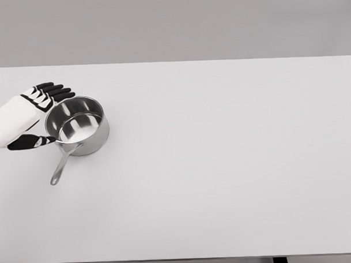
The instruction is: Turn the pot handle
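On the table's left side: one pot (78,125), one hand, nothing else on the surface.
Count of pots: one, steel, round, open at the top, standing upright on the white table (223,164).
Count of handles: one long handle (63,165) fixed high on the pot's near wall.
Count of hands in view: one, the left hand (32,113), its white forearm coming in from the picture's left edge.
Pot position: near the left edge of the table, nearer the far edge than the near edge, well apart from the right half.
Handle direction: it points toward the robot and slightly left, its free end lying down toward the lower left of the picture.
Long axis: runs from the pot's near wall diagonally down and left, closer to near-far than to left-right.
Left hand placement: against the pot's left side, four dark fingers (54,92) reaching past the far-left rim, thumb (29,142) lying by the near-left wall just beside the handle's root.
Finger state: spread wide and fairly straight, bracketing the pot's left wall rather than closed round it; whether the fingertips actually touch the metal cannot be told.
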